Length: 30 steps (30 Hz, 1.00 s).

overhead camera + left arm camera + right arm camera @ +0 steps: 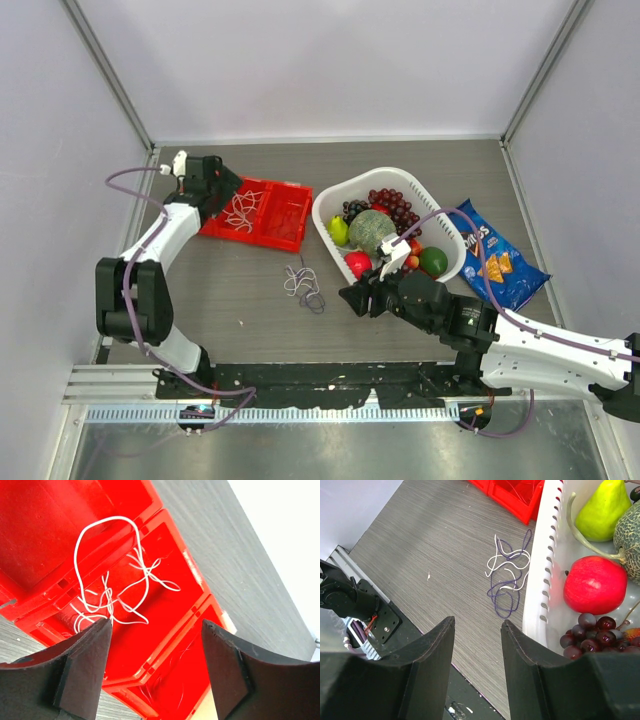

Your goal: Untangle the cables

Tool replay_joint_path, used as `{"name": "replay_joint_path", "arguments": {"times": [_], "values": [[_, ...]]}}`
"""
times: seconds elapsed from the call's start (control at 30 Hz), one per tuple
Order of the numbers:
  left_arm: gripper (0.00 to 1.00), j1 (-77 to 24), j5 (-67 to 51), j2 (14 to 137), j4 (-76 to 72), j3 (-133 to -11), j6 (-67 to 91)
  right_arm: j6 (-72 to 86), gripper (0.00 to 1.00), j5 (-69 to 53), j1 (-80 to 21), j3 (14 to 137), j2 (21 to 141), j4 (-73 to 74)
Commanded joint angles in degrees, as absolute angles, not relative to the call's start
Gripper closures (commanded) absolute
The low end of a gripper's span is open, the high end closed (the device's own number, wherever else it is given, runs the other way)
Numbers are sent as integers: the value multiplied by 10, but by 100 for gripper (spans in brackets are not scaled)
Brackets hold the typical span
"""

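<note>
Two cable bundles lie apart. A white cord [107, 600] sits in the red tray [170, 645] below the left gripper [155, 625], whose jaws are wide and empty, and that part still looks tangled. A purple-white tangle [507, 577] lies on the table [445, 540] against the basket [540, 580]. The right gripper [477, 622] hovers near it, half-spread and holding nothing. Likely next: descend with the left gripper and pinch one strand.

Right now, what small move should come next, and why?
Probably the left gripper should ease forward and down onto the white tangle. It is open and empty, aimed at that tangle in the red tray. The right gripper stands part open near the purple-and-white tangle beside the white basket.
</note>
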State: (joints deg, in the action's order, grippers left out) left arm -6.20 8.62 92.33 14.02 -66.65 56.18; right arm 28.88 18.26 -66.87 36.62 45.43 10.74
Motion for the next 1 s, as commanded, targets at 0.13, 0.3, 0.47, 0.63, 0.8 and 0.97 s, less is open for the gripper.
{"name": "replay_joint_path", "arguments": {"times": [0.13,0.3,0.47,0.63,0.8,0.97], "values": [[21,-42,156,882,148,-654,545,297,52,179,-668,369,453,75],[27,-9,171,924,154,-688,497,295,52,182,-668,372,444,84],[44,-3,151,973,127,-713,416,290,52,184,-668,372,440,85],[52,-3,135,1012,100,-726,383,286,52,181,-668,376,445,87],[64,-3,144,1028,98,-730,381,283,52,182,-668,381,448,90],[96,-3,142,1034,91,-736,373,283,52,180,-667,383,453,90]]}}
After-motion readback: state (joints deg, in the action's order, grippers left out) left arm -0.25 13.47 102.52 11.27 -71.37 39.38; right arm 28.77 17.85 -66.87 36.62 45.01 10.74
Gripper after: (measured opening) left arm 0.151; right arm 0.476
